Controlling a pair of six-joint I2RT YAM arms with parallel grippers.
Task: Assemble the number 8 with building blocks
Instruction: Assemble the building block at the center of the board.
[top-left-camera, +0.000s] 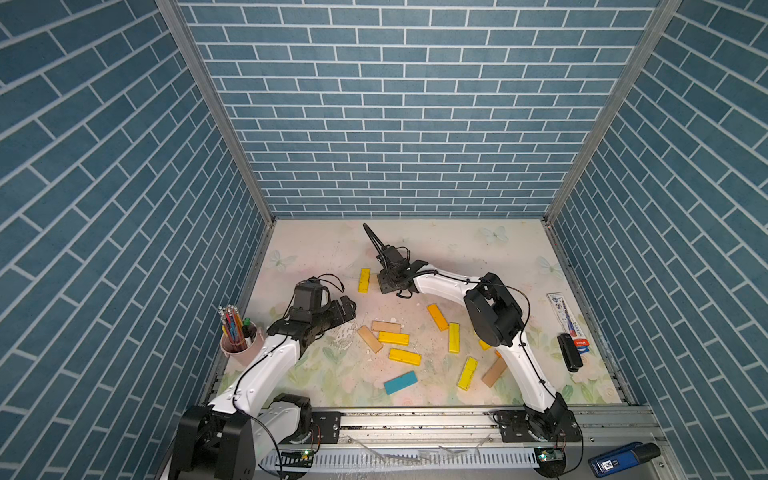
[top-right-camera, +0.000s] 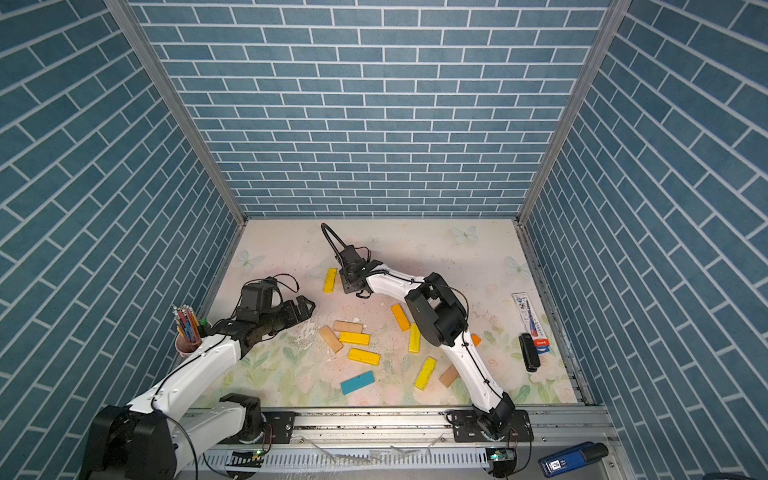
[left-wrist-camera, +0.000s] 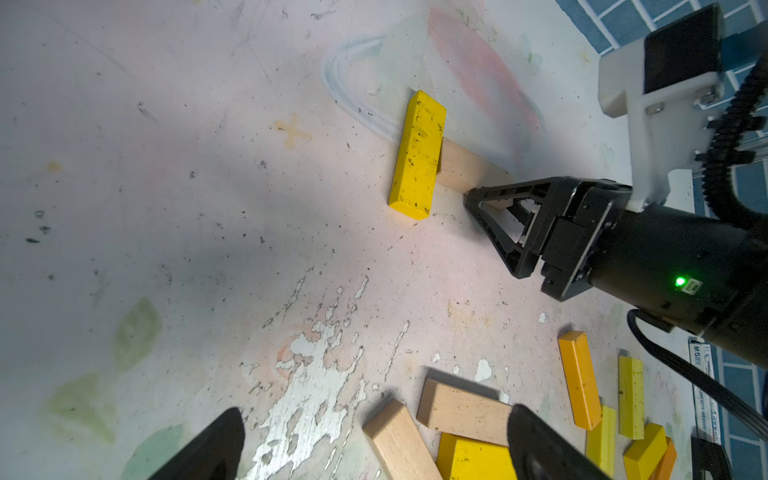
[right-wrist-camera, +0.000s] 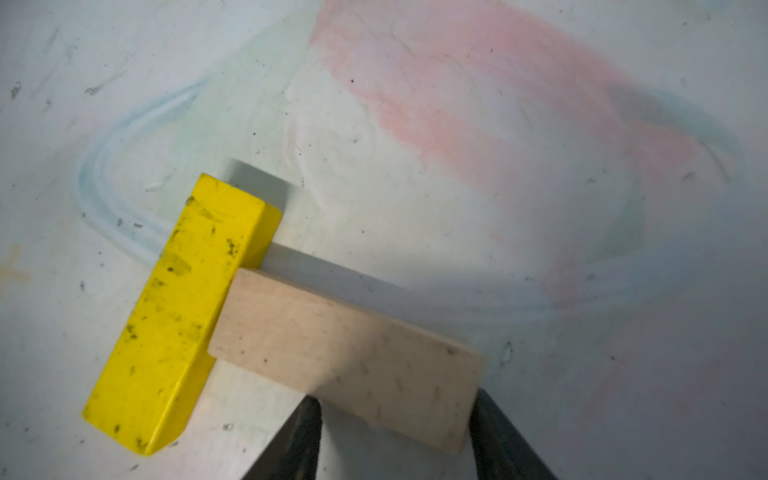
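At the far middle of the mat a yellow block (top-left-camera: 364, 280) (right-wrist-camera: 178, 316) lies flat. A tan block (right-wrist-camera: 345, 357) (left-wrist-camera: 459, 168) butts end-on against its side, forming a T. My right gripper (top-left-camera: 384, 286) (right-wrist-camera: 395, 415) points down over the tan block's free end, its fingers apart on either side of that end. My left gripper (top-left-camera: 347, 309) (left-wrist-camera: 374, 446) hovers open and holds nothing, left of the loose blocks. Those include two tan blocks (top-left-camera: 385, 326), yellow ones (top-left-camera: 404, 356), an orange one (top-left-camera: 437, 317) and a teal one (top-left-camera: 400, 382).
A pink cup of pencils (top-left-camera: 241, 340) stands at the left edge beside my left arm. At the right edge lie a black oblong object (top-left-camera: 569, 352) and a flat packet (top-left-camera: 561, 307). My right arm hides part of an orange block (top-left-camera: 484, 345). Blue brick walls enclose three sides.
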